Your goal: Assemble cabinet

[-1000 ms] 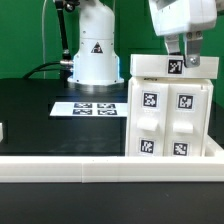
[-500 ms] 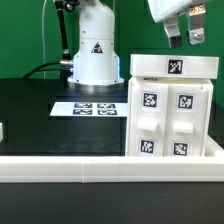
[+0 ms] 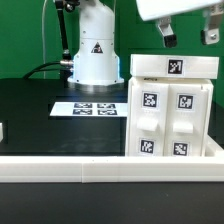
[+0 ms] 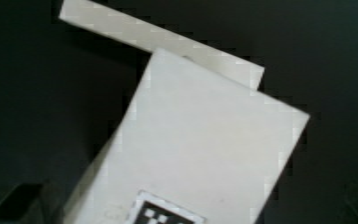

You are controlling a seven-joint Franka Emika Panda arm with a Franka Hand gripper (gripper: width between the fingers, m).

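The cabinet (image 3: pixel 171 106) stood upright on the black table (image 3: pixel 40 115) at the exterior view's right, just behind the white rail (image 3: pixel 100 166) along the near edge. Its front carried 2 panels side by side, each with 2 black-and-white tags, and its top slab bore 1 more tag facing the camera. In the wrist view the cabinet (image 4: pixel 202 150) appeared from above as a long white slab with 1 tag near its end and a narrower white strip jutting past the far end.

The gripper (image 3: pixel 186 33) hung above the cabinet's top at the upper right corner of the exterior view, clear of it, with its 2 dark fingers (image 3: pixel 165 34) spread wide and nothing between them. 1 second before, those fingers had been down at the top slab beside its tag; half a second before they had already lifted off, and they had since risen further and drawn wider apart. The cabinet had not shifted across the 3 exterior frames.

The marker board (image 3: pixel 88 108) lay flat on the table in front of the robot base (image 3: pixel 93 55), to the exterior view's left of the cabinet
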